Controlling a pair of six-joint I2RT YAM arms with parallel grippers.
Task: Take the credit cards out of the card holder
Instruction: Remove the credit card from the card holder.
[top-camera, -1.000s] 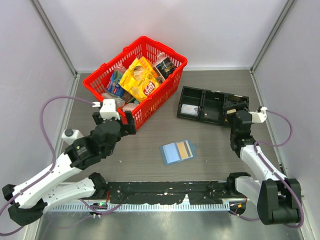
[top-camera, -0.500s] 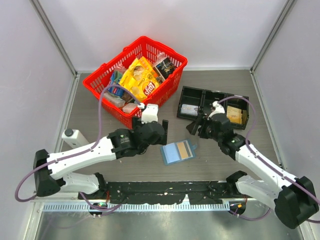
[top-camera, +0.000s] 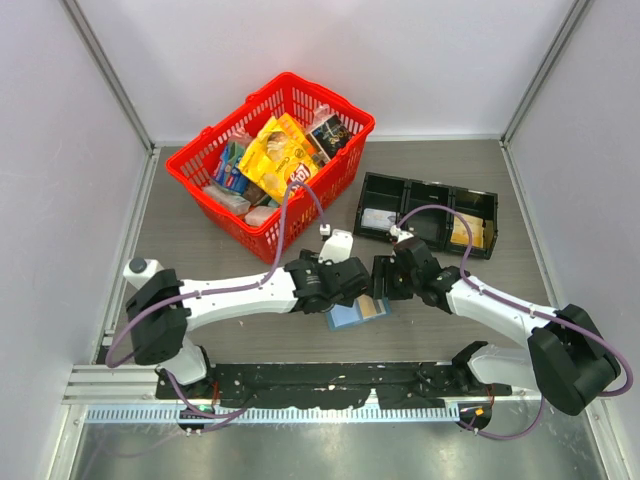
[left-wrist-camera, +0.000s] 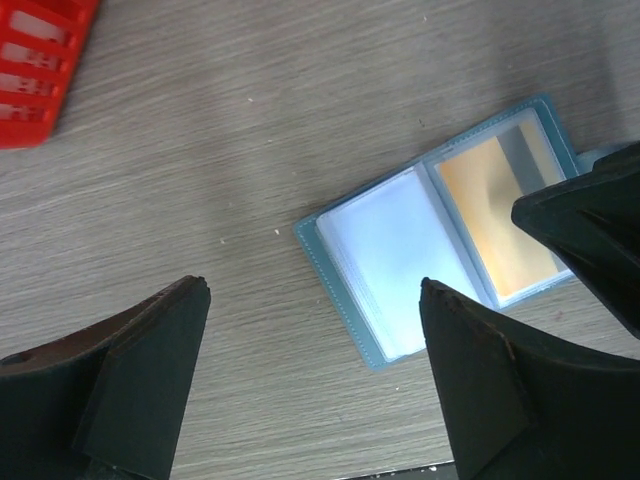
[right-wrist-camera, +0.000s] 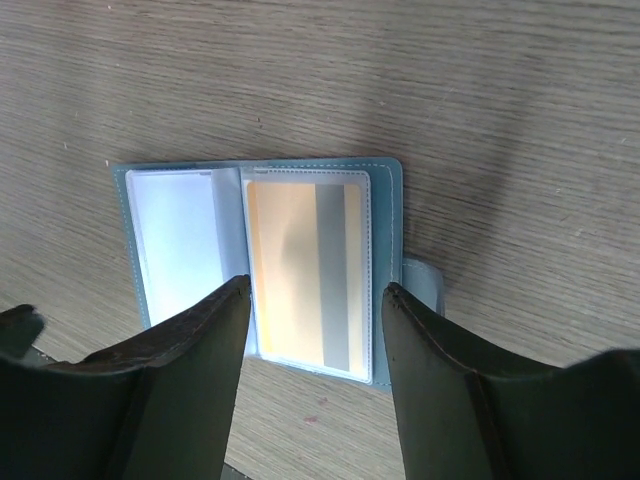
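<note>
Now, the card holder (top-camera: 356, 311) lies flat and open on the table (top-camera: 420, 160), between my two tools and right under them. Its one tan credit card (right-wrist-camera: 305, 270) sits in the tab-side pocket, and the other pocket looks pale and empty. The right tool (right-wrist-camera: 315, 288) hangs directly over that card with its jaws partly apart. They straddle the card's short width and hold nothing, and the card's long axis runs back toward the wrist. The left tool (left-wrist-camera: 312, 290) gapes wide and empty, over the holder's pale panel and the bare table beside it. So the right arm is the nearer one for the pull, I judge, and the left is placed to pin the holder. Both arms reach inward with their wrists tipped down.
</note>
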